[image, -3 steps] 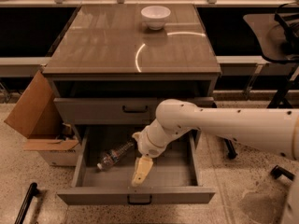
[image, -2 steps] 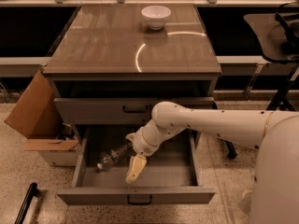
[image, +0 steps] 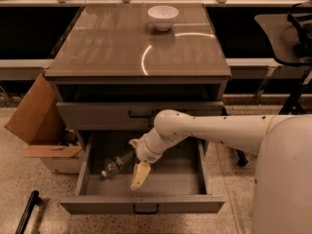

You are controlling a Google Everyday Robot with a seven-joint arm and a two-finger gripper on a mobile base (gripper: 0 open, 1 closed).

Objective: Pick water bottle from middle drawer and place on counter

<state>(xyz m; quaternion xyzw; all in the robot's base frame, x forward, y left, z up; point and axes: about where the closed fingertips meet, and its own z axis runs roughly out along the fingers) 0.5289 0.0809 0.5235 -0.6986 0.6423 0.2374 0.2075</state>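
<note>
Camera view shows the water bottle (image: pixel 116 165) lying flat in the open middle drawer (image: pixel 180 182), long axis diagonal, cap toward the front-left, its base between the spread, empty fingers (image: pixel 140 175) of the gripper (image: pixel 137 159).

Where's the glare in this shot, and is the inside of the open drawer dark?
Camera view: a bright curved light reflection streaks the glossy counter in front of the white bowl; the middle drawer is dimmer, darkest toward its back; the water bottle shows dimly, just left of the gripper, which hangs over the drawer floor.
</note>
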